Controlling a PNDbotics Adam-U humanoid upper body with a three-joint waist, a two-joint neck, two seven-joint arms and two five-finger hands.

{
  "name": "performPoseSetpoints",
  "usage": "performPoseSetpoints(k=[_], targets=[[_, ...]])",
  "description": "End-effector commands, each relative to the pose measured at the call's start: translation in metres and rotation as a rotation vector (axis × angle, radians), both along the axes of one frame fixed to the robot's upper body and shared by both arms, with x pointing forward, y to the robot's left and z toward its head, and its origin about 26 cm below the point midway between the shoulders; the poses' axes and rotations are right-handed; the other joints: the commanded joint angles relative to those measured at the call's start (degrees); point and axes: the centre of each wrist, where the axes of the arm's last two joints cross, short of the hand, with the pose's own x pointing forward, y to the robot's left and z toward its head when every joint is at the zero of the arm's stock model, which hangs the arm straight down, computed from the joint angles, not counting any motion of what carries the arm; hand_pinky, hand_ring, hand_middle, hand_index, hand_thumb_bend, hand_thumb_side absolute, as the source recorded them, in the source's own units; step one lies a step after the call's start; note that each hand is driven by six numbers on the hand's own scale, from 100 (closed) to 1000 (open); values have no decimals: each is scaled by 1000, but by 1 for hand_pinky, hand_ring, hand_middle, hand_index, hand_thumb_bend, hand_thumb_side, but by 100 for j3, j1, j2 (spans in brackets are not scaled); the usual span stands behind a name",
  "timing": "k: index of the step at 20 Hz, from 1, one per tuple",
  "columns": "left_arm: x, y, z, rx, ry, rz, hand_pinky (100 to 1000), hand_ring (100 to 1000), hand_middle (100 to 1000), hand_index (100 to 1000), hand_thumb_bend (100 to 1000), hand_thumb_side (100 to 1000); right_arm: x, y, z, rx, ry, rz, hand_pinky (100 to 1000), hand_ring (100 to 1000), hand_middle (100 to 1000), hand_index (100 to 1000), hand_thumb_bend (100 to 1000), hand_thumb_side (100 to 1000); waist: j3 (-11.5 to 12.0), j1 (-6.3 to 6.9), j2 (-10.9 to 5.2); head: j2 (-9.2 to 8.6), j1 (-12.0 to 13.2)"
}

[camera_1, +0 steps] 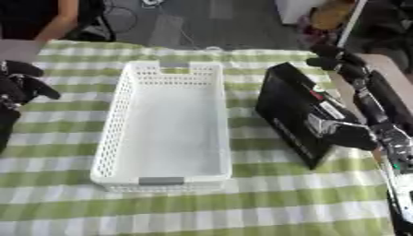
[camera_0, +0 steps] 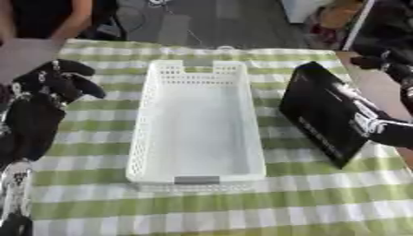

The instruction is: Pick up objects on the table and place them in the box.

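Observation:
A white perforated basket (camera_0: 145, 133) lies lengthwise in the middle of the table, with nothing inside it. To its right a flat black package (camera_1: 294, 115) with a white and red label stands tilted on its lower edge, close to the basket's right wall but apart from it. My right hand (camera_1: 351, 133) is open at the package's right side, with fingers (camera_1: 335, 60) curled above its far top corner. My left hand (camera_0: 56, 83) hovers left of the basket with its fingers curled, holding nothing.
A green and white checked cloth (camera_0: 242, 203) covers the table. The bare brown table edge (camera_0: 379, 87) shows at the right. The bare table top shows at the far left corner. The floor beyond the far edge holds cables and clutter.

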Motion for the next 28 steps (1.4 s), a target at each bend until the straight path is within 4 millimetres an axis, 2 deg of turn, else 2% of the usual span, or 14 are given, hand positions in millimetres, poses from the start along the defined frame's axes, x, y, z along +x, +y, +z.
performPoseSetpoints(k=[1, 7, 28], targets=[[-1, -1, 7, 11, -23, -8, 649, 583, 694, 560, 1000, 886, 4, -6, 7, -47, 0, -20, 799, 918, 904, 869, 320, 495, 7, 6, -59, -81, -20], [-1, -1, 7, 12, -23, -7, 649, 583, 694, 561, 1000, 888, 9, -12, -3, -71, 40, -63, 798, 920, 903, 869, 312, 506, 11, 7, -57, -80, -12], [-1, -1, 8, 12, -24, -7, 649, 584, 695, 560, 1000, 889, 17, -25, -18, -81, 93, -140, 806, 930, 907, 880, 288, 516, 10, 9, -56, -77, -6]])
